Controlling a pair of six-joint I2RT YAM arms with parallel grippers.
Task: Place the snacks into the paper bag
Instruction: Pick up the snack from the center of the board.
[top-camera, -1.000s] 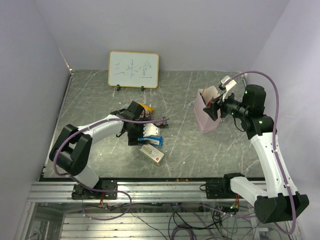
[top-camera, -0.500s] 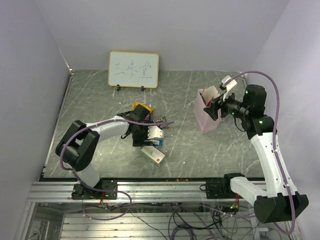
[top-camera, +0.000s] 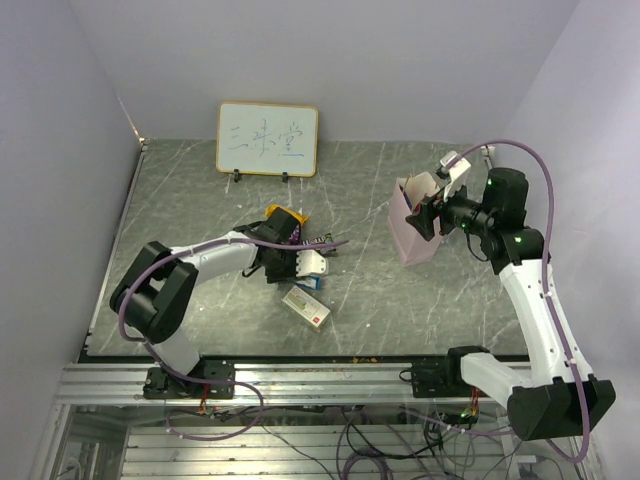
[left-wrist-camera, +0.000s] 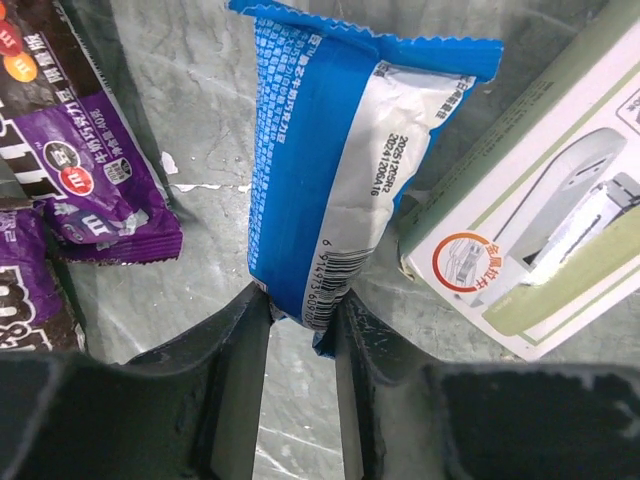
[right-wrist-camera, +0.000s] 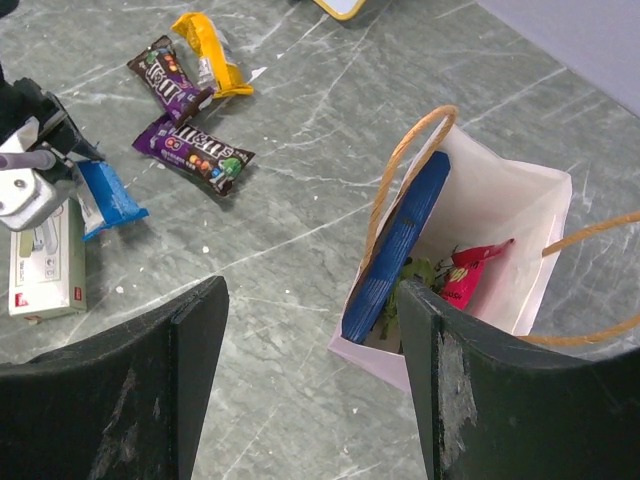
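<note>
From above, the left gripper (top-camera: 298, 262) is reaching down just behind the green-white box (top-camera: 305, 307), at the blue-white bar (top-camera: 313, 266). The paper bag (top-camera: 415, 242) is standing well right of the box, and the right gripper (top-camera: 425, 215) is hanging at its open top.

On the left wrist camera, the jaws are pinching the bar's near end just left of the box. The purple wrappers (left-wrist-camera: 100, 190) are lying farther left.

On the right wrist camera, the jaws are standing wide apart around nothing. Below them, far right of the box, the bag is holding a dark blue crisp bag (right-wrist-camera: 400, 250) and a pink packet (right-wrist-camera: 465, 275).
</note>
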